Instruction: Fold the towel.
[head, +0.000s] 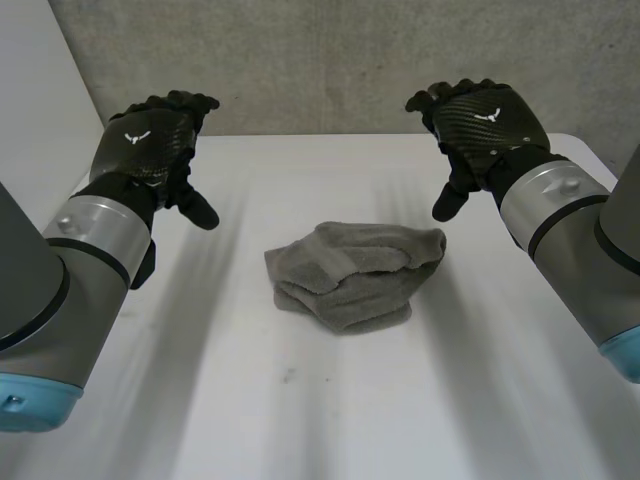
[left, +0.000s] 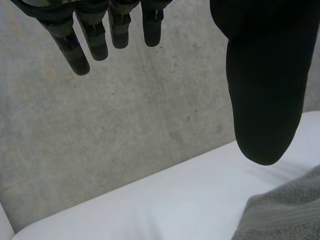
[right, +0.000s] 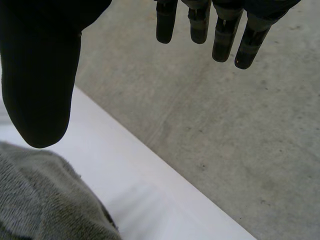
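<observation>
We find the grey towel (head: 355, 275) lying bunched in a rough fold at the middle of the white surface (head: 300, 410). The left hand (head: 150, 145) and right hand (head: 487, 122) hover on either side of it, clear of the cloth, fingers loosely extended and thumbs apart, both released.

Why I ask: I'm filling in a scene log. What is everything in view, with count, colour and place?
towel: one, grey, bunched at the table's middle, between the hands, touching neither.
table: one, white, under the towel.
wall: one, grey concrete, behind the table.
left hand: one, black, open, raised over the table beside the towel.
right hand: one, black, open, raised on the towel's other side.
</observation>
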